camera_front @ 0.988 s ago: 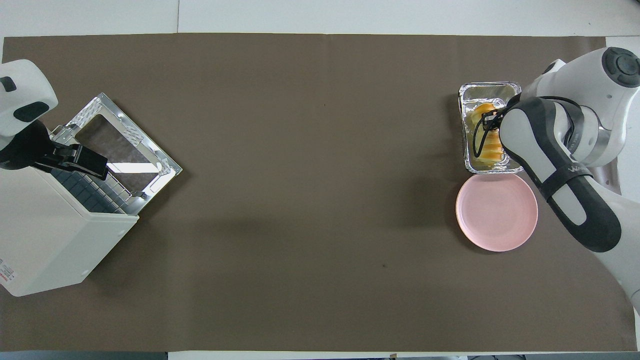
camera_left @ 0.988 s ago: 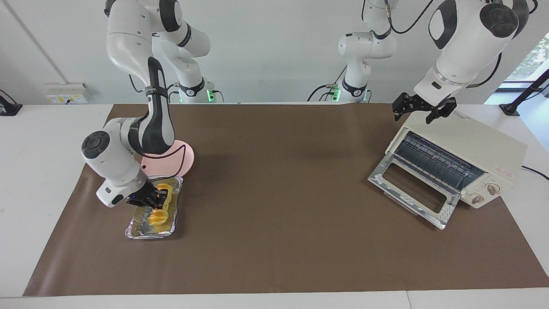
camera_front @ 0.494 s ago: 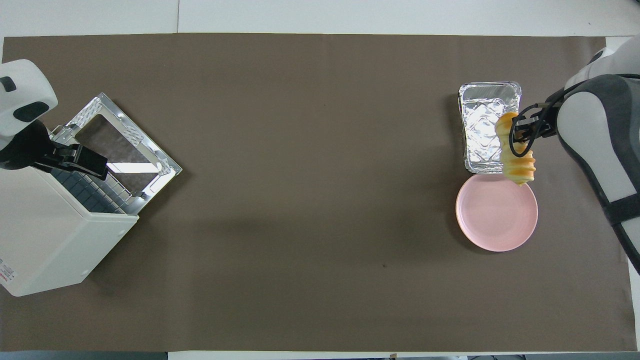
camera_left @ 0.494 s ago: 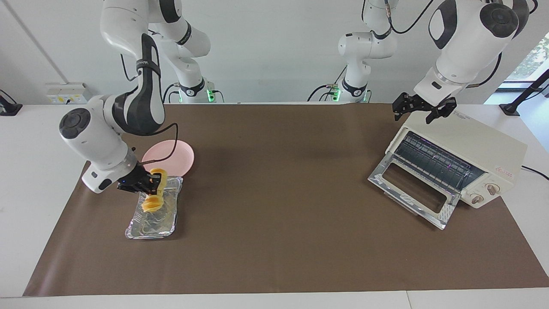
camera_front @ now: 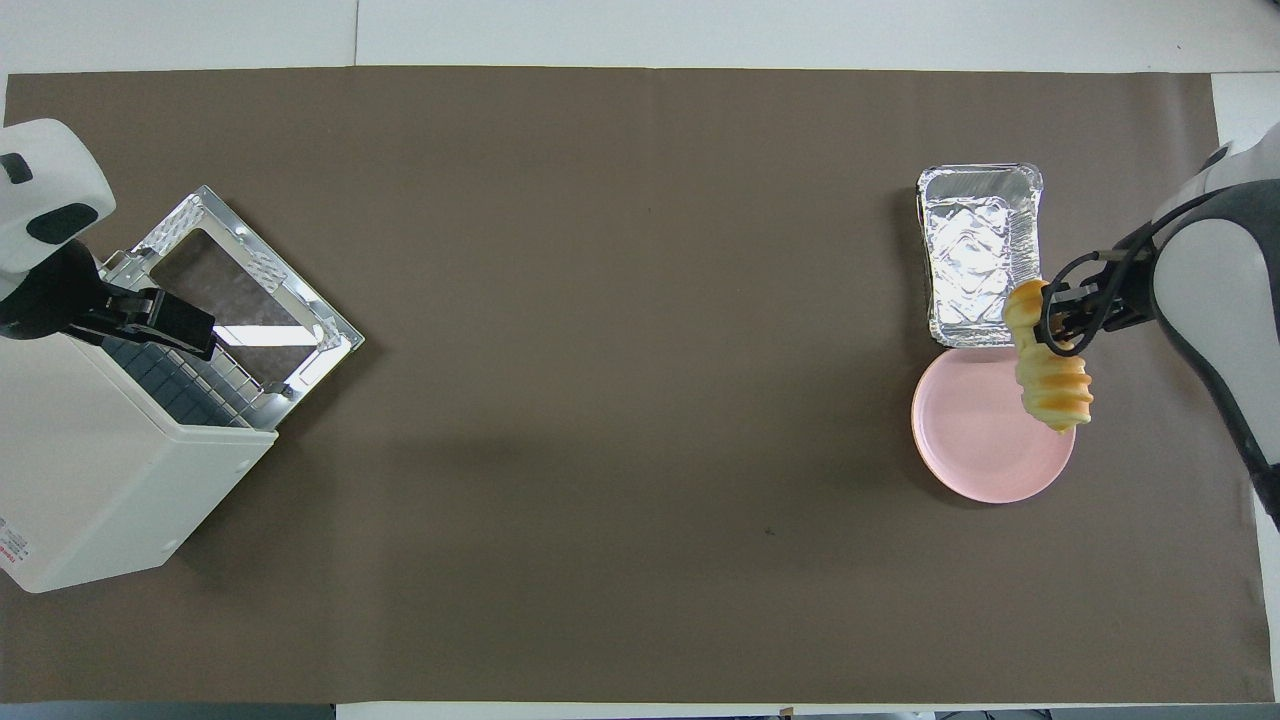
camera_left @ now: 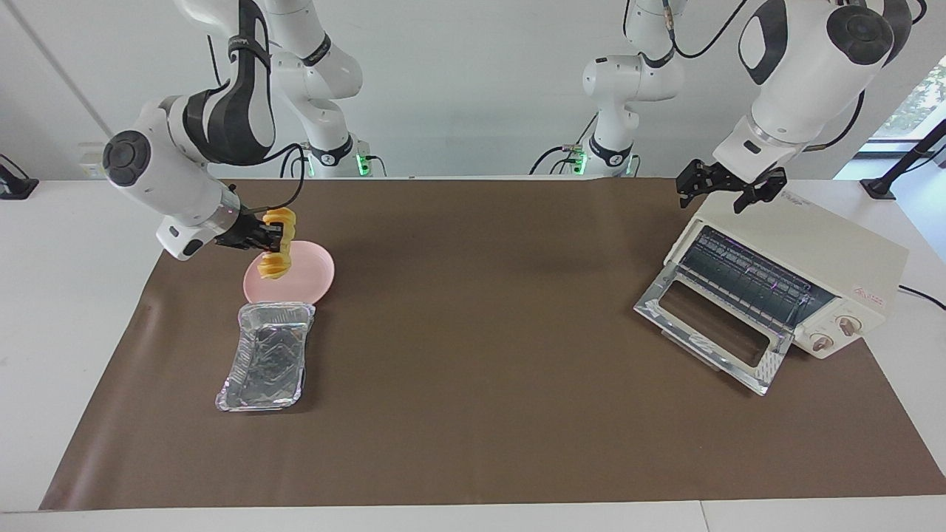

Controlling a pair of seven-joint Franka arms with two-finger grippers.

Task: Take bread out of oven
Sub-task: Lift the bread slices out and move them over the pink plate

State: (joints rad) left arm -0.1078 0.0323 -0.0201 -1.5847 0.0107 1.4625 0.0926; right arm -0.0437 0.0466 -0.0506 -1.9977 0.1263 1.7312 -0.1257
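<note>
Bread (camera_left: 278, 244) dangles above the pink plate (camera_left: 310, 277), pinched in the right gripper (camera_left: 276, 233). Brown mat (camera_left: 480, 332) covers a white table; only the facing view shows the wall. Left gripper (camera_left: 732, 191) waits over the oven (camera_left: 805, 258), fingers spread, empty.

Robotics lab, two white arms (camera_left: 222, 111) bolted at a white table (camera_left: 66, 244), brown mat (camera_left: 480, 332) laid out, bare white walls, trailing cables (camera_left: 562, 151), wall socket

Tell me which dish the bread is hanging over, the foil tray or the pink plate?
The pink plate: the bread, held by the right gripper, hangs above its rim, while the foil tray sits bare beside it.
</note>
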